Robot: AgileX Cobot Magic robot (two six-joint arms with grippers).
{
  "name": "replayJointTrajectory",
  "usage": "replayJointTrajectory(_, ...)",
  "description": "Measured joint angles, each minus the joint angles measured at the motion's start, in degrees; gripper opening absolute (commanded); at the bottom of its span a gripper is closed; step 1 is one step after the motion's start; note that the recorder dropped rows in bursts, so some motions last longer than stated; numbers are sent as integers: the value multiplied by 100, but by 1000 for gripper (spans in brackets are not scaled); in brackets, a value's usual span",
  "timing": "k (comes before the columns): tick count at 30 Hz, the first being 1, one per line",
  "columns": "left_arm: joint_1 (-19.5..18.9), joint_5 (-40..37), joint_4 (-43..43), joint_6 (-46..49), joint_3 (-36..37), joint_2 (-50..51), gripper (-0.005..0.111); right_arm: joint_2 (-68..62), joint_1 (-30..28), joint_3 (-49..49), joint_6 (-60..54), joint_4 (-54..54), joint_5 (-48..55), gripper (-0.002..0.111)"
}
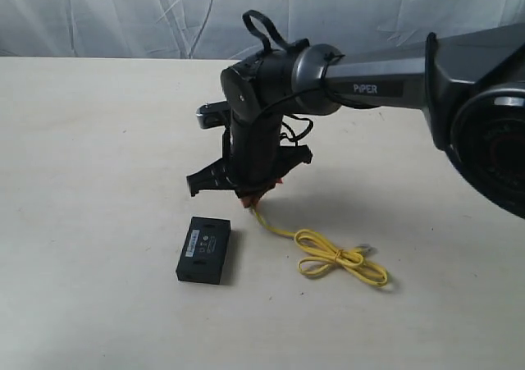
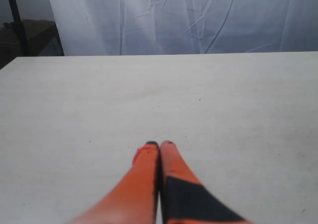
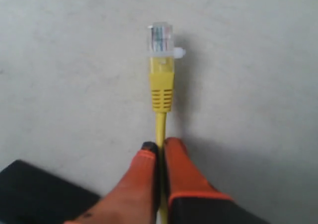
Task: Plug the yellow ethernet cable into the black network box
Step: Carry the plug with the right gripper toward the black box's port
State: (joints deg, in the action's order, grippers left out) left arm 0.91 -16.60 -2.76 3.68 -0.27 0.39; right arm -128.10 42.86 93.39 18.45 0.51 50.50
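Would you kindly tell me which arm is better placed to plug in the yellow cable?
Right. The right claw grips the yellow ethernet cable just behind the plug, close to the black network box. The left claw is shut on nothing, its view showing neither.

Pale table (image 1: 82, 181), creased white backdrop (image 1: 123, 17)

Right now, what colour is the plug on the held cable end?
The plug is clear, its boot yellow; right wrist view shows it best.
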Motion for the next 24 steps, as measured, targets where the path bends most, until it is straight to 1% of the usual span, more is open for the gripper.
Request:
replayJointTrajectory(3,0,0,0,0,0,0,0,381,0,-34,-429,34,151,-1)
replayJointTrajectory(6,0,0,0,0,0,0,0,833,0,-310,-772,245,162,-1)
replayJointTrajectory(9,0,0,0,0,0,0,0,1276,0,-1019,-1081,340,-75,-1)
replayJointTrajectory(13,0,0,0,0,0,0,0,1849,0,-2159,-1665,352,-770,-1)
replayJointTrajectory(15,0,0,0,0,0,0,0,2089,0,-2637,-2038,251,-998,-1)
replayJointTrajectory(18,0,0,0,0,0,0,0,2283,0,-3088,-2700,-19,-1126,-1)
replayJointTrajectory(24,0,0,0,0,0,0,0,2321,143,-3577,-3654,-661,-1250,-1)
